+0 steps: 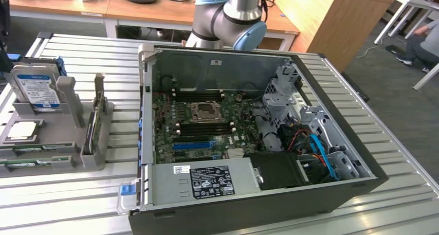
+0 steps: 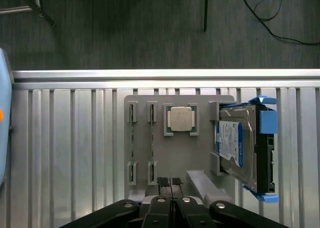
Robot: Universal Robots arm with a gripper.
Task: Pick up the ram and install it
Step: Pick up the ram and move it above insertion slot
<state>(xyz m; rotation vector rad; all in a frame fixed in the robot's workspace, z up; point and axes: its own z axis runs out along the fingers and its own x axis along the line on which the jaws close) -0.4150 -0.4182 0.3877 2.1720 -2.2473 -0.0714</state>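
Bearing everything, the slatted table holds an open computer case at its middle; the arm rises behind the case's far wall. A grey holder sits by the table's edge — hard drive at one end, processor midway, the ram slotted on edge toward the other. The gripper hovers over the holder's side away from that edge, fingers pressed together.

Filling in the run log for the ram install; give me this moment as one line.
gripper: shut, nothing held | over grey holder | ram: in holder slot, not yet picked | computer case: open
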